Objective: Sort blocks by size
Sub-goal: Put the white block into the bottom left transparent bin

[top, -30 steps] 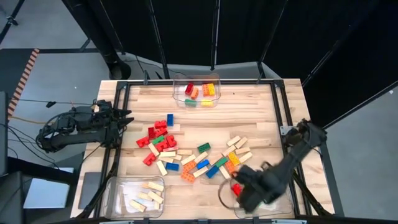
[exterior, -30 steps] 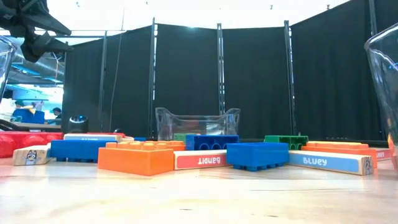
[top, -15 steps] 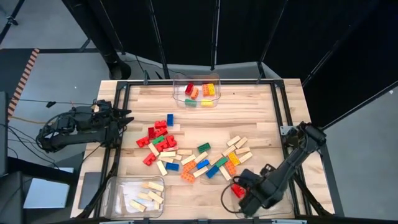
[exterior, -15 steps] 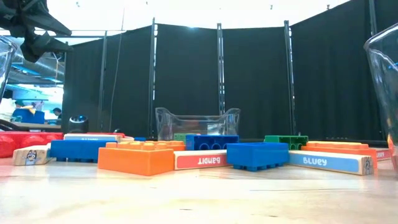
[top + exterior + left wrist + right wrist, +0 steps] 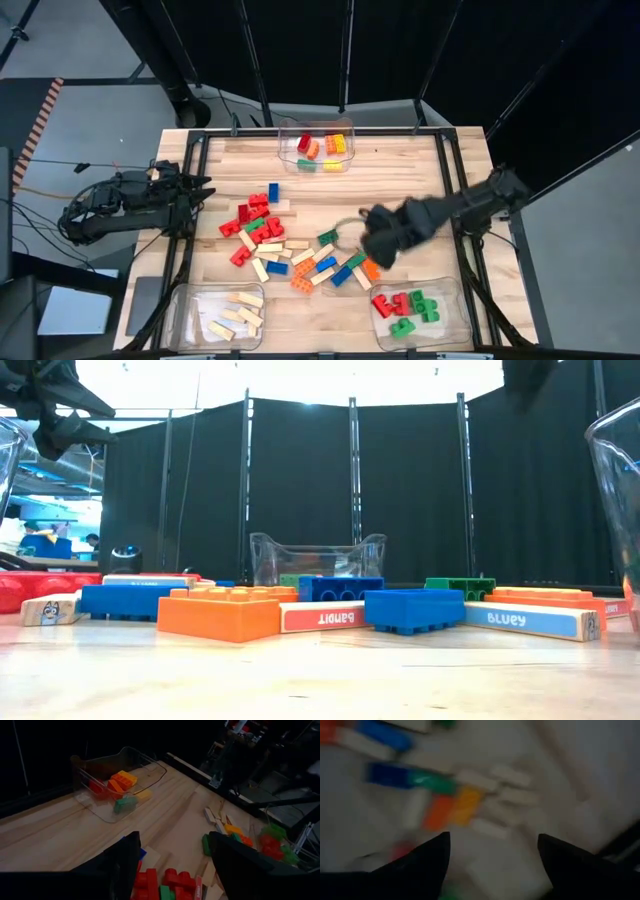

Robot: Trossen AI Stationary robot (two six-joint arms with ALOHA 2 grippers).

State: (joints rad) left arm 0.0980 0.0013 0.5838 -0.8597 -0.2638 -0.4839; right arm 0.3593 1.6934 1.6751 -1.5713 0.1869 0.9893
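While the left gripper (image 5: 200, 190) waits at the table's left edge with its fingers spread wide and nothing between them, the right gripper (image 5: 375, 245) hangs over the right part of the scattered blocks (image 5: 300, 245) in the middle of the wooden table (image 5: 400, 170), and its own wrist view shows its two dark fingers (image 5: 420, 865) apart and empty above a blurred orange and yellow brick and some pale bars. In the high view the loose blocks lie as a red cluster towards the left and a mix of tan bars with blue, green and orange bricks towards the right. Three clear bins hold sorted pieces: the far bin (image 5: 318, 147) at the table's back edge carries red, orange, yellow and green bricks, the near left bin (image 5: 218, 315) holds only tan wooden bars, and the near right bin (image 5: 420, 312) holds red and green bricks. From the low view, two bars in the front row bear printing: a red-faced bar (image 5: 322, 617) between an orange brick (image 5: 218, 615) and a blue brick (image 5: 413, 609) carries white letters that appear upside down and read roughly as "Bandit", and a blue-faced bar (image 5: 525, 620) to the right reads "Bluey" in the same inverted way. A small picture shows on the end of a tan bar (image 5: 48, 609) at the far left, too small to make out.
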